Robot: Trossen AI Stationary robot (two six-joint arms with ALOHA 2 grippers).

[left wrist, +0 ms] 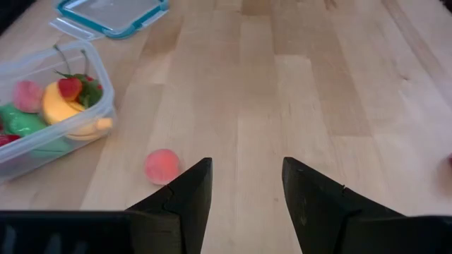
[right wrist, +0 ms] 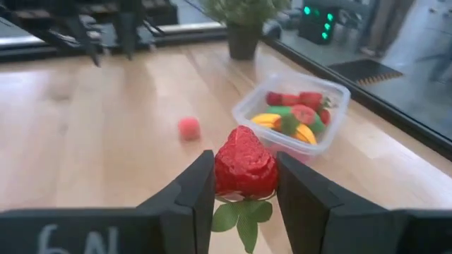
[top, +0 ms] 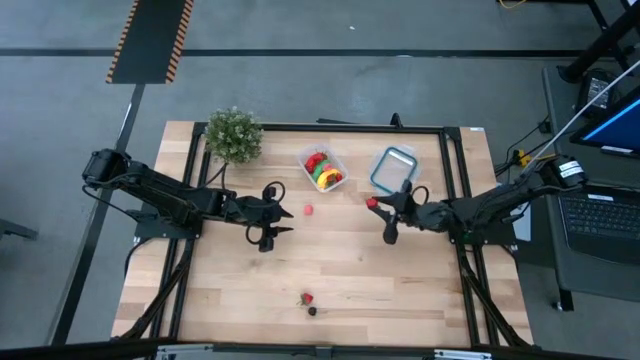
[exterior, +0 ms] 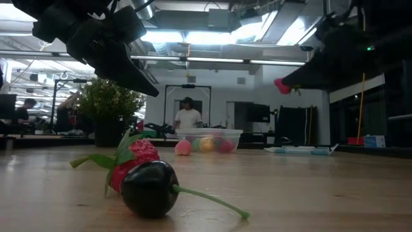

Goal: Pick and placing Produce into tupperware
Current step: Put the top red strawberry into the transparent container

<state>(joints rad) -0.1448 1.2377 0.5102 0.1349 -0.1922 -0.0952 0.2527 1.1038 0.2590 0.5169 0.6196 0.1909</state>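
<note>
The wooden surface (top: 340, 270) carries everything, with the potted plant (top: 233, 134) at its far edge, beyond the left hand. The tupperware (top: 322, 168) sits between the two hands and a little beyond them, already holding a yellow banana (left wrist: 62, 106), a green piece (left wrist: 21, 121) and red pieces. A clear lid with a blue rim (top: 392, 168) lies just beyond the right hand.

The right hand (top: 380, 205) hangs above the surface, its fingers closed on a red strawberry (right wrist: 244, 166) with green leaves below it. The left hand (top: 283, 212) hovers with its fingers parted and nothing between them. A small pink ball (top: 308, 210) lies on the wood just ahead of its fingertips, near the tub's side.

Well behind both hands, near the front edge, a second strawberry (exterior: 136, 158) and what looks like a dark cherry (exterior: 150, 187) with a green stem lie touching.
</note>
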